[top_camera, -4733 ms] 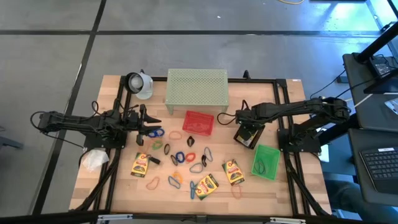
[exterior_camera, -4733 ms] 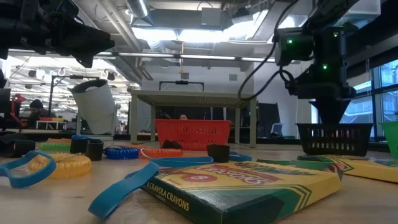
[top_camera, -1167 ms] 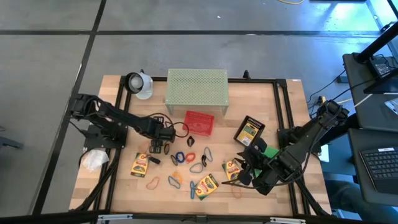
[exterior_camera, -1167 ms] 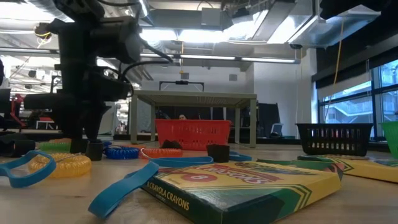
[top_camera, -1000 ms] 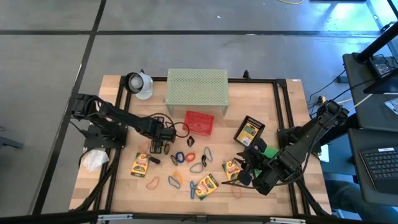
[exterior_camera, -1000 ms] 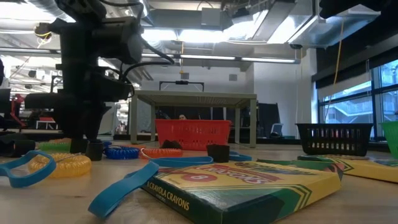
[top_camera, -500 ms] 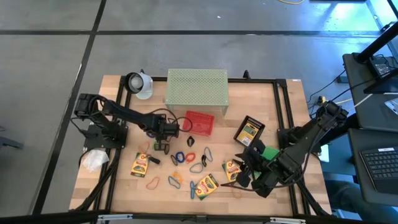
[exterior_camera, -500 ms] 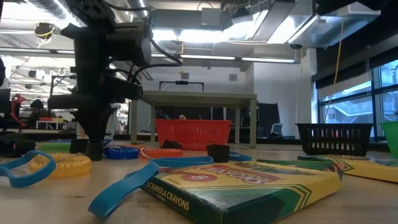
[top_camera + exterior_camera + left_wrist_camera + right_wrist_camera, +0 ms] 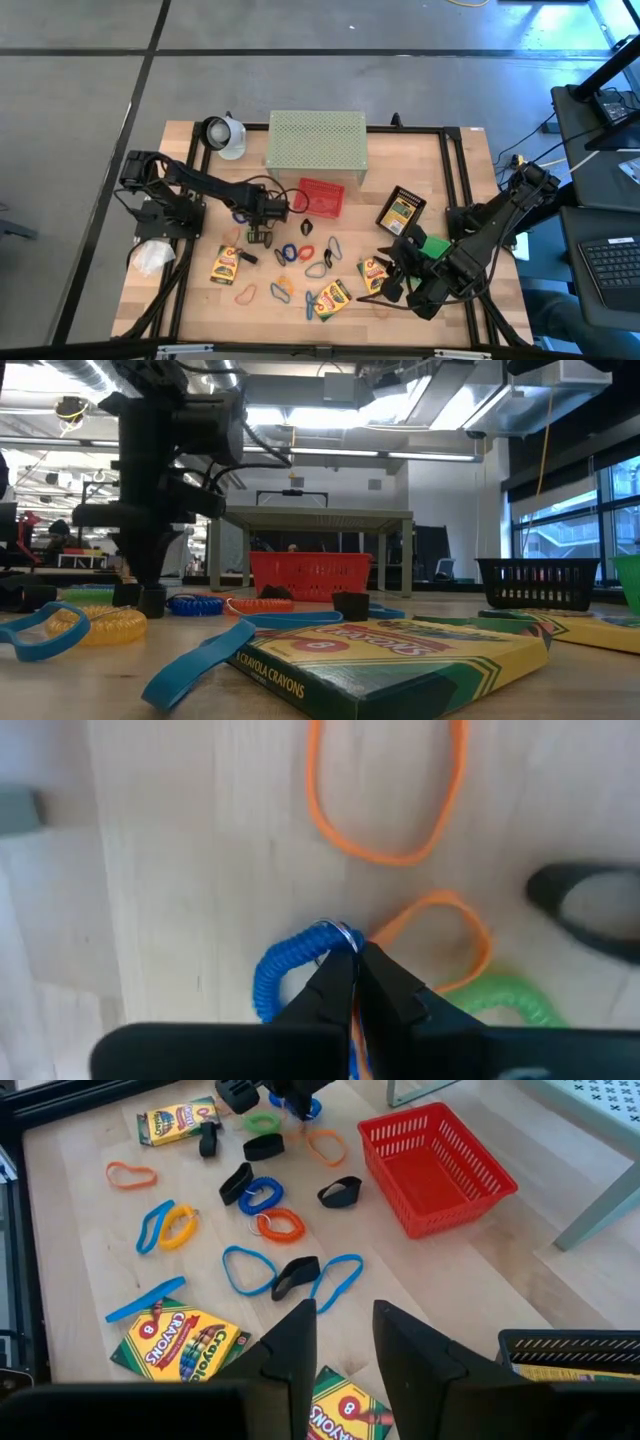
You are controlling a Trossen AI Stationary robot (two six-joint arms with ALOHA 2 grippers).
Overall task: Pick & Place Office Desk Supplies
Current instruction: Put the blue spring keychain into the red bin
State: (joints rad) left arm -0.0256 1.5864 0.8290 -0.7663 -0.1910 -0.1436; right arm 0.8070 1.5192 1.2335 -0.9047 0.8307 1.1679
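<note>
Wooden table (image 9: 190, 300) w/ many loops and crayon boxes. Compared to 1 s ago, left gripper (image 9: 355, 960) has closed and its fingers are now clenched on a blue coil loop (image 9: 285, 965), just at fingertips. Right gripper (image 9: 345, 1315) hovers slightly open near the green basket, holding nothing.

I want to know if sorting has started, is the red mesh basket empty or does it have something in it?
Empty. The right wrist view looks into the red mesh basket and shows only its bare bottom; the loops and clips lie outside on the wooden table.
</note>
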